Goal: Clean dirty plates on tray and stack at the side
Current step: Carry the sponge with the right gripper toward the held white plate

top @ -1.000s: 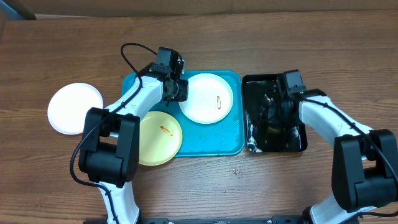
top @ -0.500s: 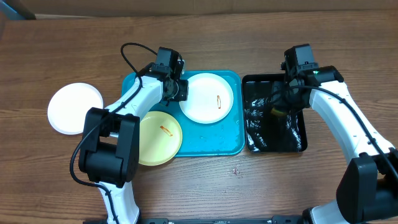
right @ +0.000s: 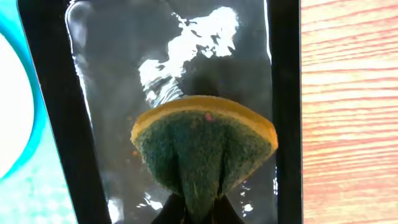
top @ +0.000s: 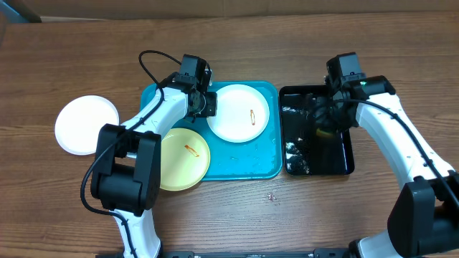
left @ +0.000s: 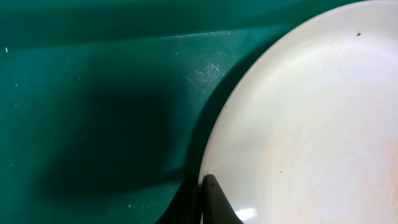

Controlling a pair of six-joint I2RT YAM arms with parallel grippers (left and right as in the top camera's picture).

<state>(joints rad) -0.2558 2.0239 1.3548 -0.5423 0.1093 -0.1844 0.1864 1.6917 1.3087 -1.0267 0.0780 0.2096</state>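
Your left gripper (top: 204,104) is closed on the left rim of the white plate (top: 233,118). That plate lies on the blue tray (top: 244,161), its orange smear unwiped. Your right gripper (right: 196,211) is clamped on the sponge (right: 205,149) above the wet black tray (top: 344,161), well apart from the plates. The yellow plate (top: 179,161), also smeared, overhangs the blue tray's front-left corner. A third plate (top: 86,125) sits on the table to the left and looks clean. By that, you likely have one plate done, two to go, and no stack yet.
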